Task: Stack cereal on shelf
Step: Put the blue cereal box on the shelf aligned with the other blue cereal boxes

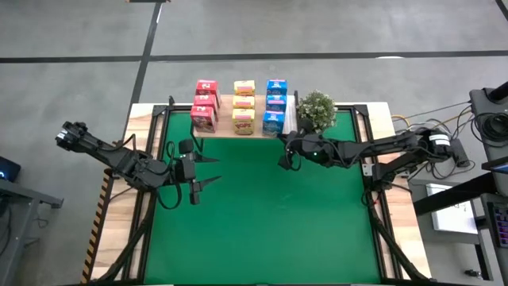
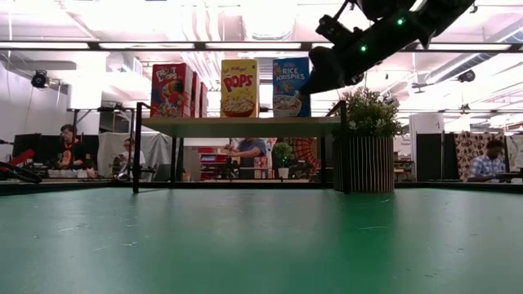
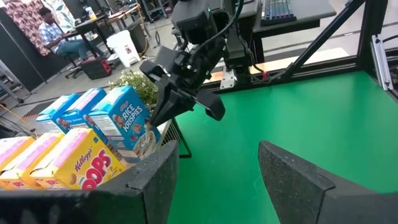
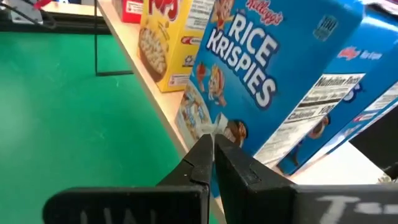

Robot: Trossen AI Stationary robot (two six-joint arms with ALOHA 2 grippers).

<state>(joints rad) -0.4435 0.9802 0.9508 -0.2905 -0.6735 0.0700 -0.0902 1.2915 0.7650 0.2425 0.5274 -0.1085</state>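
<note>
The low light-wood shelf on thin black legs (image 1: 238, 127) stands at the far edge of the green tabletop (image 1: 262, 214). It carries nine small cardboard cereal boxes in three rows running front to back: pink-red boxes (image 1: 205, 105) on the left, yellow boxes (image 1: 244, 106) in the middle, blue boxes (image 1: 275, 105) on the right. A small potted green plant (image 1: 317, 110) stands just beside the shelf's right end.

The right gripper (image 1: 282, 161) hangs in the air near the front blue box (image 4: 267, 81), fingers pressed together, holding nothing. The left gripper (image 1: 208, 171) hovers over the left part of the tabletop, well apart from the shelf, fingers spread wide and empty.
</note>
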